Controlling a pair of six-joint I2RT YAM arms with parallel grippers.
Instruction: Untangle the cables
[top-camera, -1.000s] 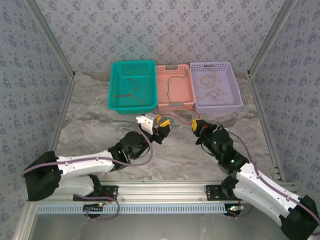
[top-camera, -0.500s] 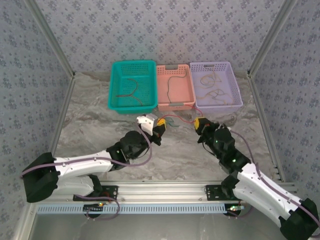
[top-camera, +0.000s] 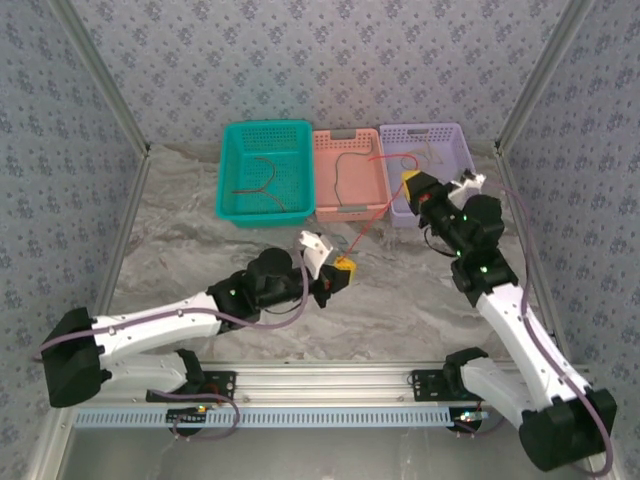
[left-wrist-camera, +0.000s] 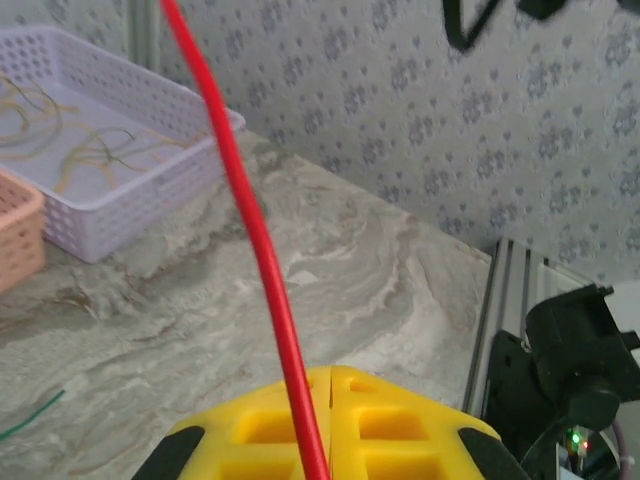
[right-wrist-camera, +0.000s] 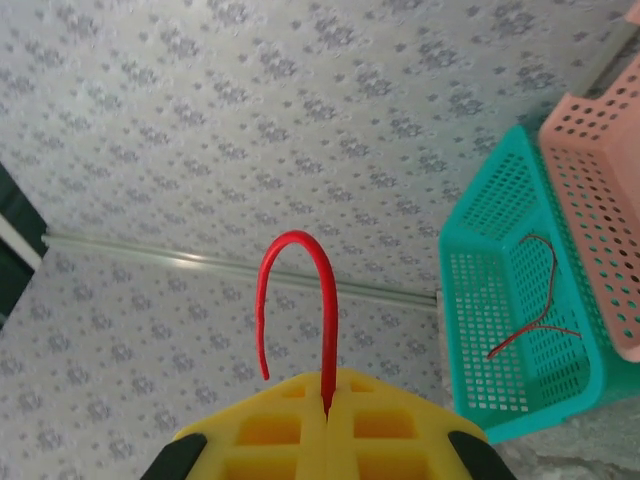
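- Left gripper (top-camera: 343, 270): I see its yellow fingers pinched shut on one end of the red cable (top-camera: 368, 232), well above the table (top-camera: 200, 240).
- Right gripper (top-camera: 409, 181): clamped partway along the same cable beside the purple basket (top-camera: 470, 160); the cable is taut between them.

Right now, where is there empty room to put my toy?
Free: the marble tabletop between the teal plastic basket and the left wall, and the strip between the arms. Crowded: the middle, where a thin red cable runs from left pincer to right pincer.
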